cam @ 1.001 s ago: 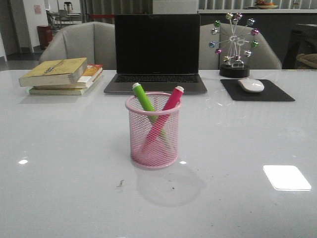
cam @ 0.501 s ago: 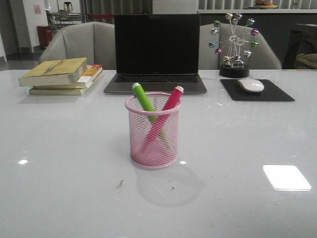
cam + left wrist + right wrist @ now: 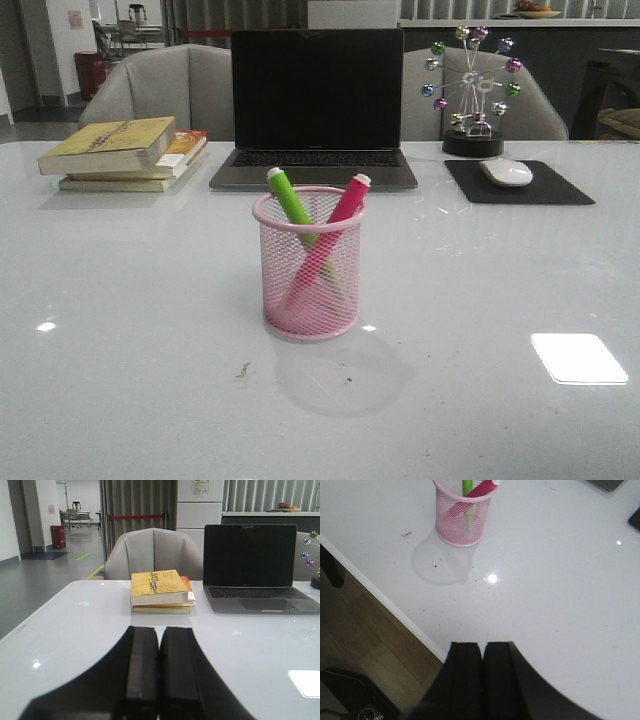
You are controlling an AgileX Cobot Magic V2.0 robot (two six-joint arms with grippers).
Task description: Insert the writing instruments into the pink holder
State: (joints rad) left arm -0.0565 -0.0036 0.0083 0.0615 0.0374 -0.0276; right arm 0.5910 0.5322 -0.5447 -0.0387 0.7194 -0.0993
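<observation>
Pink holder [image 3: 309, 265] unmoved mid-surface [image 3: 120, 330], green marker [image 3: 292, 207] and magenta marker [image 3: 340, 215] crossed inside as before. Left end effector [image 3: 159, 680] and right end effector [image 3: 482, 672] pressed together, empty, near front edge.

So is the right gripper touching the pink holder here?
Apart. The right wrist view shows bare table between the right gripper, jaws shut and empty, and the pink holder; the front view shows no gripper near it.

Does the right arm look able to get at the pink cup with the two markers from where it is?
Probably yes. In the right wrist view the table between the shut right gripper and the pink cup is bare, so nothing blocks the way, though how far the arm stretches isn't shown.
</observation>
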